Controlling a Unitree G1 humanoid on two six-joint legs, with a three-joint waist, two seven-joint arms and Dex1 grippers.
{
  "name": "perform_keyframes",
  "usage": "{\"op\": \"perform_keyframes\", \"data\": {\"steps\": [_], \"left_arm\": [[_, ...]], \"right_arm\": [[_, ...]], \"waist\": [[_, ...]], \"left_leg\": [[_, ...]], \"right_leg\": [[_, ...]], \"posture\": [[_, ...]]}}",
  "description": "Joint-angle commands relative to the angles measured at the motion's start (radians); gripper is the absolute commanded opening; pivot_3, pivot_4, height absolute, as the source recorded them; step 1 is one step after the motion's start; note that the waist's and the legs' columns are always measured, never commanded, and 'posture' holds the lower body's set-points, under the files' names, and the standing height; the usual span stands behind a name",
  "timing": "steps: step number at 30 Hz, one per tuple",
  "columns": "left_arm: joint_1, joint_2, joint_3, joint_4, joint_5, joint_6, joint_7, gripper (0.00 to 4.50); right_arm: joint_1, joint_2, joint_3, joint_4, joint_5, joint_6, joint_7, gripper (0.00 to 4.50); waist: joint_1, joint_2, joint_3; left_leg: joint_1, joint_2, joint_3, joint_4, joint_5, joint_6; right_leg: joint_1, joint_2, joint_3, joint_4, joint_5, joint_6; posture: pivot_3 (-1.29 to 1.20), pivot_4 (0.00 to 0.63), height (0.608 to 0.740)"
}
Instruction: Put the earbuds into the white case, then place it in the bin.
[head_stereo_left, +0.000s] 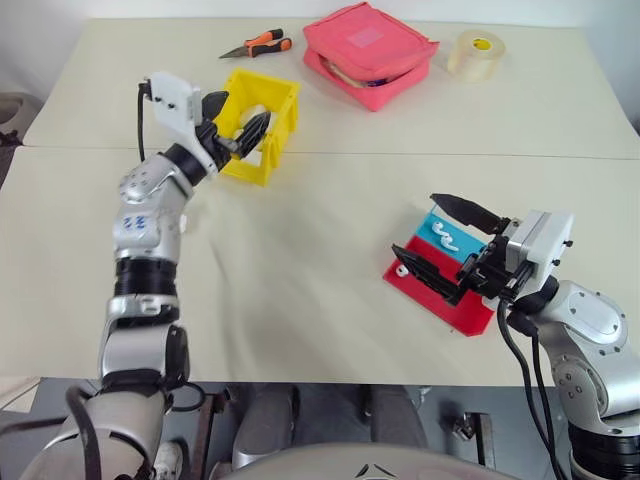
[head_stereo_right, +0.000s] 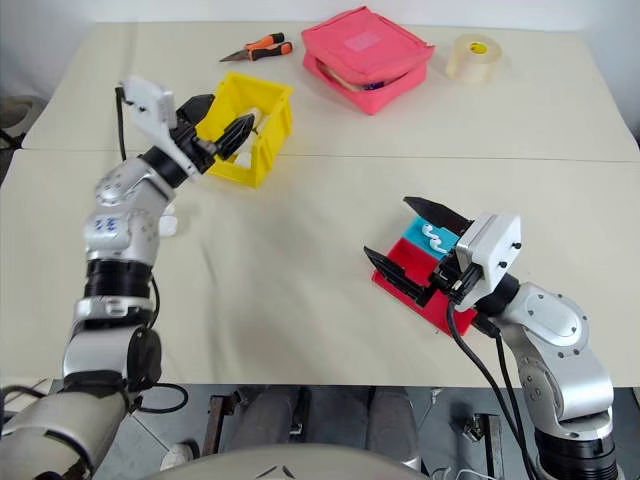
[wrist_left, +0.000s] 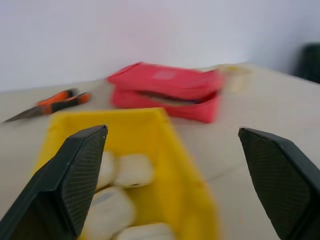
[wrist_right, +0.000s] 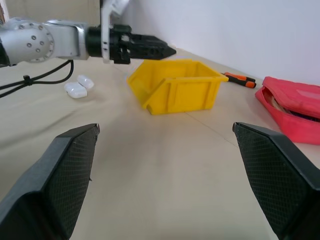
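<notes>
Beige table (head_stereo_left: 320, 300), left hand (head_stereo_left: 238, 128) spread over yellow bin (head_stereo_left: 275, 140).

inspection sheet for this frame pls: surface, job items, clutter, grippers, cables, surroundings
Surface: beige table, two tops butted, seam under the bin.
Job's things: bright yellow plastic bin holding several glossy white cases; two more cases on the table; tiny white earbuds on the flat red-and-blue tray.
Clutter: pink zip pouch, tape roll, orange-handled pliers.
Grippers: left gripper open over the bin; right gripper open above the tray.
Cables: black, on both wrists.
Surroundings: pale wall.
</notes>
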Motion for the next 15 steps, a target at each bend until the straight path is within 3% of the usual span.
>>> {"op": "perform_keyframes", "data": {"steps": [1,3,6,10,15], "left_arm": [[0.144,0.131,-0.042,-0.133,-0.022,-0.161,-0.319,4.48],[0.238,0.19,-0.01,-0.149,-0.095,-0.221,-0.499,4.48],[0.315,0.248,0.024,-0.161,-0.128,-0.197,-0.554,4.48],[0.508,0.287,0.049,-0.357,-0.114,-0.12,-0.474,4.48],[0.571,0.238,0.055,-0.434,-0.081,-0.137,-0.364,4.48]], "right_arm": [[0.029,-0.035,-0.049,-0.019,0.047,-0.023,0.064,4.5],[0.057,-0.057,-0.072,-0.007,0.071,-0.022,0.108,4.5],[0.088,-0.093,-0.087,0.019,0.056,-0.046,0.173,4.5],[0.099,-0.128,-0.122,0.114,0.047,-0.082,0.248,4.5],[0.073,-0.122,-0.136,0.166,0.031,-0.113,0.248,4.5]], "waist": [[-0.012,0.001,0.0],[-0.017,0.001,-0.001],[-0.01,0.0,0.0],[-0.001,0.0,0.0],[0.013,0.0,0.0]], "left_leg": [[0.0,0.0,0.0,-0.001,0.0,0.0],[0.001,0.001,0.001,-0.001,0.0,-0.001],[0.001,0.003,0.002,0.0,0.0,-0.001],[0.002,0.002,0.0,0.001,-0.001,0.001],[0.003,0.002,-0.004,0.001,-0.002,0.002]], "right_leg": [[0.0,0.0,0.0,0.0,0.0,0.0],[0.0,0.001,0.0,0.0,-0.001,-0.001],[0.0,0.001,0.0,0.0,-0.001,-0.002],[0.003,0.0,0.0,0.001,-0.001,-0.002],[0.002,-0.001,0.002,0.001,-0.001,-0.002]], "posture": [[0.0,0.15,0.74],[0.0,0.15,0.74],[0.0,0.15,0.74],[0.0,0.15,0.74],[0.0,0.15,0.74]]}}
